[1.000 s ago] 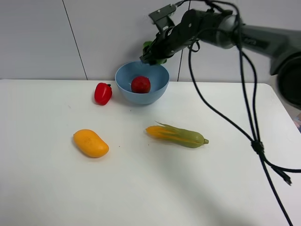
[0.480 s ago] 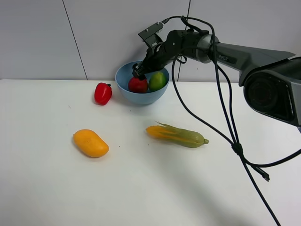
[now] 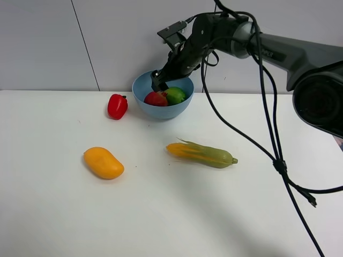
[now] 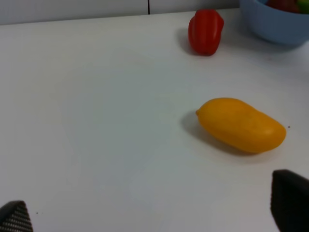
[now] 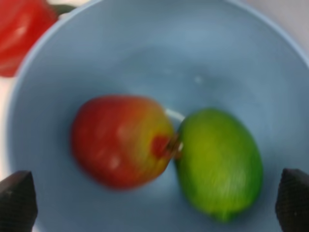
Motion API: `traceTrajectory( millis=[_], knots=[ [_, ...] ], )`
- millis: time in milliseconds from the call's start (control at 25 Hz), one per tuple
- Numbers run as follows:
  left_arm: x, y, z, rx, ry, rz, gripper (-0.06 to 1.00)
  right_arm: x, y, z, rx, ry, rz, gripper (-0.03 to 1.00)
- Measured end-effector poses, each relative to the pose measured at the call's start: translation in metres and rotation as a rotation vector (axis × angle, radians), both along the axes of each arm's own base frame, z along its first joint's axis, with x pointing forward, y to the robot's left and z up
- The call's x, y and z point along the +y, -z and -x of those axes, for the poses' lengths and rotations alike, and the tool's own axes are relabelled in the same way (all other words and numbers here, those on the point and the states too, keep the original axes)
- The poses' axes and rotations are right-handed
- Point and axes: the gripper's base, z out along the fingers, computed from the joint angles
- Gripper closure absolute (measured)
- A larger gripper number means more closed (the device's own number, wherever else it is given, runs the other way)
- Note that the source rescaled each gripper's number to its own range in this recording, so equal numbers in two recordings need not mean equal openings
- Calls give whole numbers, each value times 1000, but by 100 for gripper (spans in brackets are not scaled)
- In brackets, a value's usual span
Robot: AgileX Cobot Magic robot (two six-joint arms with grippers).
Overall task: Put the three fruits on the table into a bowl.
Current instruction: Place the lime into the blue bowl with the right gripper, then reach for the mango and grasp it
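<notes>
The light-blue bowl (image 3: 161, 111) stands at the back of the white table (image 3: 171, 214). In it lie the dark-red pomegranate (image 3: 155, 98) and the green lime (image 3: 175, 95), touching. My right gripper (image 3: 159, 76) hovers just above the bowl, open and empty. The right wrist view looks down into the bowl (image 5: 145, 53) at the pomegranate (image 5: 120, 140) and lime (image 5: 219, 162), between my spread right gripper (image 5: 154, 200) fingertips. The orange-yellow mango (image 3: 103, 163) lies on the table at the left. My left gripper (image 4: 152, 210) is open, over the table, near the mango (image 4: 240, 124).
A small red bell pepper (image 3: 117, 106) stands just left of the bowl and also shows in the left wrist view (image 4: 205, 31). A green-husked corn cob (image 3: 201, 154) lies in front of the bowl. The right arm's cables (image 3: 278, 160) hang over the table's right side.
My right gripper came down from above the bowl's far rim with the lime, let it go beside the pomegranate, and has risen slightly. The mango, pepper and corn have not moved.
</notes>
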Motion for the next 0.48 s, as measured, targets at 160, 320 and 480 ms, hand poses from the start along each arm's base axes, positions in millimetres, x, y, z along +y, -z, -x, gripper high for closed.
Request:
traceTrajectory(
  millis=[160, 320, 480],
  knots=[
    [0, 0, 0, 0, 0, 0, -6, 4, -34, 28, 84, -10, 3, -3],
    [0, 0, 0, 0, 0, 0, -6, 3, -69, 61, 182, -42, 39, -3],
    [0, 0, 0, 0, 0, 0, -6, -7, -94, 77, 210, -11, 53, -3]
  ],
)
